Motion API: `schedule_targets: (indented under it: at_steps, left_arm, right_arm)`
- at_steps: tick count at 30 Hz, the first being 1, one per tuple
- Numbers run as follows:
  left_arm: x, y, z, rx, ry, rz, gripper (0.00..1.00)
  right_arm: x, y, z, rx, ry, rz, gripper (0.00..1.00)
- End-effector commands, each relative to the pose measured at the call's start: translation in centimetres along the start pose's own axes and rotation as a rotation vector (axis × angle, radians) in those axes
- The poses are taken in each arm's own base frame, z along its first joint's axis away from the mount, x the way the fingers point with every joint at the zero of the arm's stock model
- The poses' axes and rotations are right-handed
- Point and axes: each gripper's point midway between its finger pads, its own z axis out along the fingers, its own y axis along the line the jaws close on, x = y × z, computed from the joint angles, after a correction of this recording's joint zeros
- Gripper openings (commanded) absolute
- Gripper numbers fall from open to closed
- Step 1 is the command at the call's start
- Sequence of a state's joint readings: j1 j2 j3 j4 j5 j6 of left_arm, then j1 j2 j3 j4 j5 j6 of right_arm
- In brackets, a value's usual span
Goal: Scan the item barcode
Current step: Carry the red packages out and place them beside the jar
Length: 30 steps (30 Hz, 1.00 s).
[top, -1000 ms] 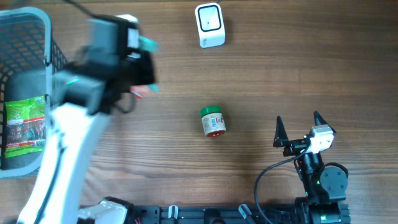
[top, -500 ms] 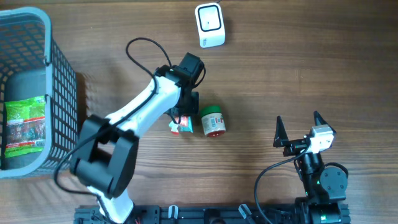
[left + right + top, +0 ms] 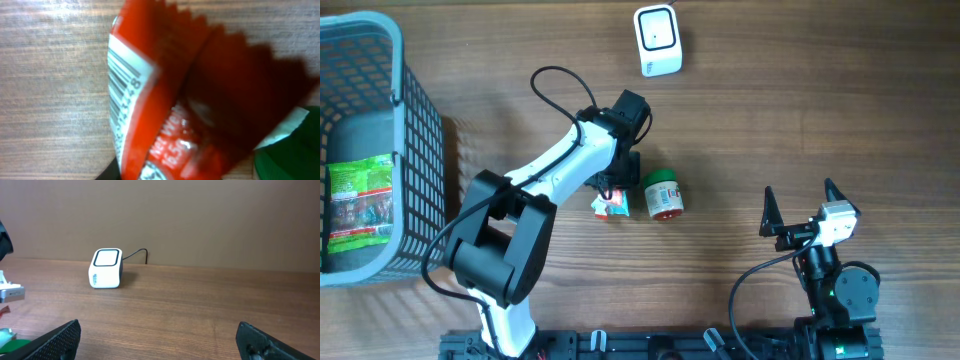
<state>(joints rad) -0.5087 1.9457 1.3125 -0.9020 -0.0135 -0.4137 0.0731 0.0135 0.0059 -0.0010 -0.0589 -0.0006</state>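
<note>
Left gripper [image 3: 613,188], swung in from the basket [image 3: 420,160], hangs over the red sachet [image 3: 611,206] beside the jar [image 3: 663,195]; its grip cannot be told. Right gripper [image 3: 798,197] gapes near the table's [image 3: 840,90] front edge.

Table [image 3: 840,100]: brown wood-grain top, grain running side to side, faint sheen under even, diffuse light; shadows soft. Wall [image 3: 200,215]: plain flat brown, standing directly behind the table's far edge as seen in the right wrist view.
</note>
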Motion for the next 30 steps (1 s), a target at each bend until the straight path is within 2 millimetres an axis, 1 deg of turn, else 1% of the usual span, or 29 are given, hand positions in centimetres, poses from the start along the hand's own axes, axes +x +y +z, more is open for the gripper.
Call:
schedule_targets:
  at_steps: [1, 6, 8, 10, 15, 19, 24, 26, 30]
  left_arm:
    - [-0.3, 0.3, 0.6, -0.016, -0.007, -0.017, 0.64]
    - [-0.1, -0.6, 0.5, 0.043, 0.012, -0.022, 0.73]
    - [-0.2, -0.7, 0.4, 0.058, 0.014, -0.025, 0.75]
    - [-0.5, -0.7, 0.0, 0.063, 0.005, -0.029, 0.81]
    - [-1.5, -0.9, -1.8, 0.088, -0.045, -0.036, 0.85]
    - [-1.7, -0.6, -3.1, 0.097, -0.069, -0.039, 0.85]
    - [-1.9, 0.3, -3.4, 0.098, -0.069, -0.063, 0.86]
    - [-1.7, 0.5, -3.4, 0.101, -0.052, -0.069, 0.98]
    - [-1.4, 0.7, -3.3, 0.097, -0.039, -0.071, 1.00]
  right_arm:
    - [-0.2, -0.3, 0.0, 0.014, -0.008, 0.010, 1.00]
    - [-0.2, -0.3, 0.0, 0.014, -0.008, 0.010, 1.00]
    - [-0.2, -0.3, 0.0, 0.014, -0.008, 0.010, 1.00]
    - [-0.2, -0.3, 0.0, 0.014, -0.008, 0.009, 1.00]
    - [-0.2, -0.3, 0.0, 0.014, -0.008, 0.010, 1.00]
    - [-0.2, -0.3, 0.0, 0.014, -0.008, 0.010, 1.00]
    - [-0.2, -0.3, 0.0, 0.014, -0.008, 0.010, 1.00]
    - [-0.2, -0.3, 0.0, 0.014, -0.008, 0.010, 1.00]
    - [-0.2, -0.3, 0.0, 0.014, -0.008, 0.010, 1.00]
